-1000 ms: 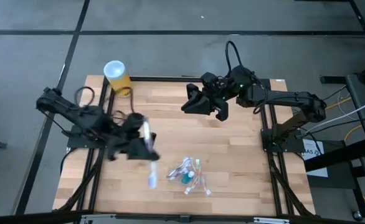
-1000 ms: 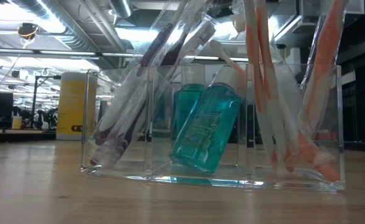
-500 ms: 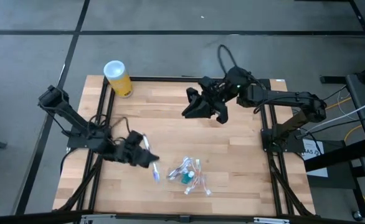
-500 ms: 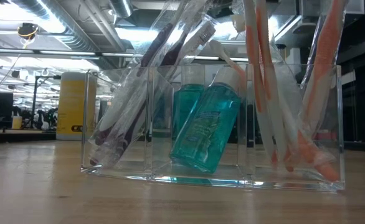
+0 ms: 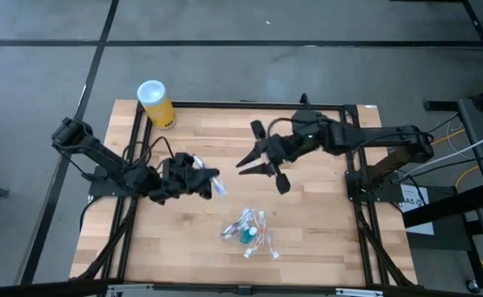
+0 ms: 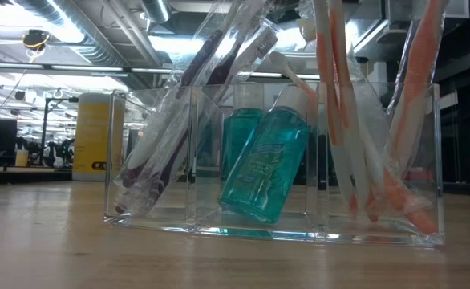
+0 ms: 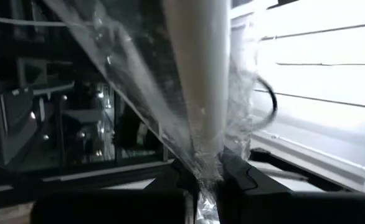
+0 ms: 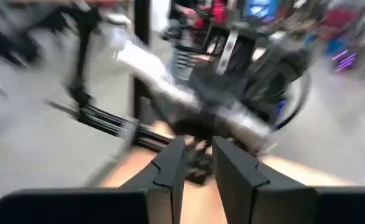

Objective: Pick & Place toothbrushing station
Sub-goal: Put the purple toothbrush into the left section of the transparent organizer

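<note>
nearest the low camera, the clear holder (image 6: 275, 160) fills the middle of the frame on the wooden table (image 6: 50, 249): purple-ended brushes in its left compartment, the teal tube (image 6: 263, 172) in the middle one, orange-ended brushes (image 6: 363, 144) in the right one. from above, the holder sits at lower centre.

up and left of it, the left gripper (image 5: 199, 180) is pinched tight on a wrapped toothbrush (image 5: 214, 183); its wrist view shows the white handle (image 7: 198, 87) rising from between the closed fingers. half a second ago this gripper was lower and further left, the brush pointing down; it has since swung up and right, brush end toward frame centre.

beyond, the right gripper (image 5: 262, 169) has come down from the upper centre toward the brush, fingers spread and holding nothing. this looks like a handover before placing. the yellow canister (image 5: 155, 103) stands upper left.
</note>
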{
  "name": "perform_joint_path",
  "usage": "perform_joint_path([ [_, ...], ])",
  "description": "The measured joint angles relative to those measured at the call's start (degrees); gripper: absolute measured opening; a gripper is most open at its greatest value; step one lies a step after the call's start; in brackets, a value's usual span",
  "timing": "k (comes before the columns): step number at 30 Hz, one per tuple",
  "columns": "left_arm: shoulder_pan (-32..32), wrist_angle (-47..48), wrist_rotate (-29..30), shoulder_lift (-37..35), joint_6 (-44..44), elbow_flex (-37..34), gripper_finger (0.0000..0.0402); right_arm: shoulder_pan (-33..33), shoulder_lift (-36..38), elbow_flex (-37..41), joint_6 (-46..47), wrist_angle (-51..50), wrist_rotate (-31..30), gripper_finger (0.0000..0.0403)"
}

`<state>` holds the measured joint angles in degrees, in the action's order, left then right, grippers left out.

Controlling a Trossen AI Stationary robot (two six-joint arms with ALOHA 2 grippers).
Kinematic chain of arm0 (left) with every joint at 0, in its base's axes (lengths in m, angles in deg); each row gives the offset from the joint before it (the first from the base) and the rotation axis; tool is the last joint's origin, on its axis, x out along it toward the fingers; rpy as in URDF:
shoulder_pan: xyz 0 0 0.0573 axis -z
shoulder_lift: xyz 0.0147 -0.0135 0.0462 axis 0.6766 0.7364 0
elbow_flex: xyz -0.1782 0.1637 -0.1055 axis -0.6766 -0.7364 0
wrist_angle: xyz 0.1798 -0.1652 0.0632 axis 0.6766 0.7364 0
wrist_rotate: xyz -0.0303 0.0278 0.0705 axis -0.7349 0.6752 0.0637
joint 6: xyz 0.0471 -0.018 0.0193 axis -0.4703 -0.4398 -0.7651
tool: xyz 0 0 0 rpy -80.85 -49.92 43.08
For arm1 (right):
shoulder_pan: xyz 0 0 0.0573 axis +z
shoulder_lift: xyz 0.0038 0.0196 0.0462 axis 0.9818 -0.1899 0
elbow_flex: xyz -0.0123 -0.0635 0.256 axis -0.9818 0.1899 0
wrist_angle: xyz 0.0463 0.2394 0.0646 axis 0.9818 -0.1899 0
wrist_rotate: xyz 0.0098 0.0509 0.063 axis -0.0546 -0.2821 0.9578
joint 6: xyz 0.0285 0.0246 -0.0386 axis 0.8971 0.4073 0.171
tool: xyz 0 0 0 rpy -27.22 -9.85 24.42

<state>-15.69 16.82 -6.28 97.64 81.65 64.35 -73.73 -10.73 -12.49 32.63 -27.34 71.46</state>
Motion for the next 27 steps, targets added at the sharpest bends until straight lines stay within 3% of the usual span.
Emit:
perform_joint_path([
  [3, -1.6, 1.3, -0.6, 0.1, 0.2, 0.5, 0.0016, 2.1, 0.1, -3.5, -10.8, -4.5, -8.7, 0.0085],
  [6, -2.2, 1.8, -1.0, 0.2, 0.7, 0.7, 0.0016, 2.7, 0.0, -4.3, -13.2, -5.2, -13.5, 0.0085],
  [17, -4.4, 1.4, -0.9, 1.4, 2.1, 0.8, 0.0018, 3.8, -2.2, -4.4, -12.0, -3.4, -10.9, 0.0085],
  [22, -7.3, 1.6, -5.6, 3.6, 3.2, 3.4, 0.0018, 4.2, -3.4, -4.4, -9.9, -1.6, -11.2, 0.0087],
  [27, -9.1, 0.3, -9.0, 5.8, 5.2, 5.4, 0.0018, 4.2, -3.4, -4.4, -8.6, 0.8, -11.0, 0.0115],
])
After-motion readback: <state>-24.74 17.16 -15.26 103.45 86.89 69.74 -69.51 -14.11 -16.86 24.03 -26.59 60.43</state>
